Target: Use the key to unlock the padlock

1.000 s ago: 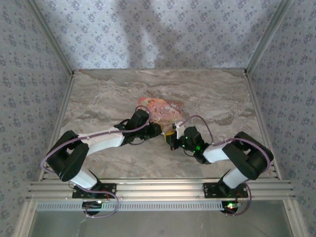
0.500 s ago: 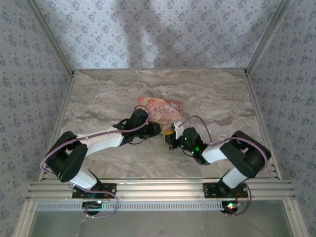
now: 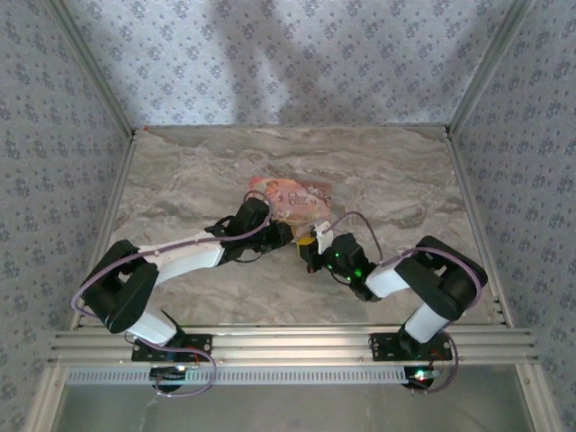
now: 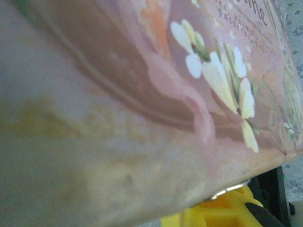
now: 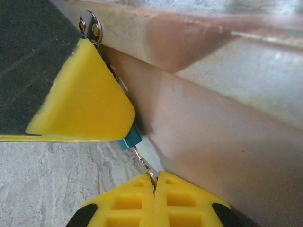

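Right claw (image 5: 154, 187), clamped on the key (image 5: 143, 165), points toward eleven o'clock into the blue padlock (image 5: 129, 140). Its elbow (image 3: 441, 281) has swung inward, likely seating the key. Left claw (image 3: 291, 238): grip cannot be told.

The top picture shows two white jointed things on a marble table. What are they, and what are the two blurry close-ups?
They are two robot arms, the left arm and the right arm, bolted at the near edge of the marble table. The top picture comes from a fixed camera above and behind them. The close-ups come from a small camera on each wrist. Between the arms lies a flat pink box with a flower picture, and the left wrist camera sits very near it. In the right wrist picture, the right arm's yellow fingers are pressed shut on a thin metal key. The key leads to a tiny blue padlock, which peeks out beside the left arm's yellow finger. Whether that arm is gripping the padlock is hidden.
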You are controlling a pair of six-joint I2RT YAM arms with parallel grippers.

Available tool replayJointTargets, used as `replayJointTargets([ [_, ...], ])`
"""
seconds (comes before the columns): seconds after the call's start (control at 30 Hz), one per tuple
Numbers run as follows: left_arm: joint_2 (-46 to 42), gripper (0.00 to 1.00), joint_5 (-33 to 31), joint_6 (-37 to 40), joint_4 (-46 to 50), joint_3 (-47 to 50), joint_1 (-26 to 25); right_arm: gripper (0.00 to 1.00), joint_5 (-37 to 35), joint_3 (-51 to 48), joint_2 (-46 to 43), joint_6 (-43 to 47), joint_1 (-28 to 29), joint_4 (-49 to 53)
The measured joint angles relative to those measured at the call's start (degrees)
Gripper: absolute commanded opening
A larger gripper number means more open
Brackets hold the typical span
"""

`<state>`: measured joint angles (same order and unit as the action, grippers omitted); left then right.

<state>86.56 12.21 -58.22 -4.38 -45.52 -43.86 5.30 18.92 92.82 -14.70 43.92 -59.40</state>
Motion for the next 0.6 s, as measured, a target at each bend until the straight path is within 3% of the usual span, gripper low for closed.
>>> replayJointTargets([
  [0.6,0.0,0.25,0.0,-0.39,0.48,-0.85,0.04,0.0,0.57,0.44,2.71,-0.31,-0.02,-5.2],
])
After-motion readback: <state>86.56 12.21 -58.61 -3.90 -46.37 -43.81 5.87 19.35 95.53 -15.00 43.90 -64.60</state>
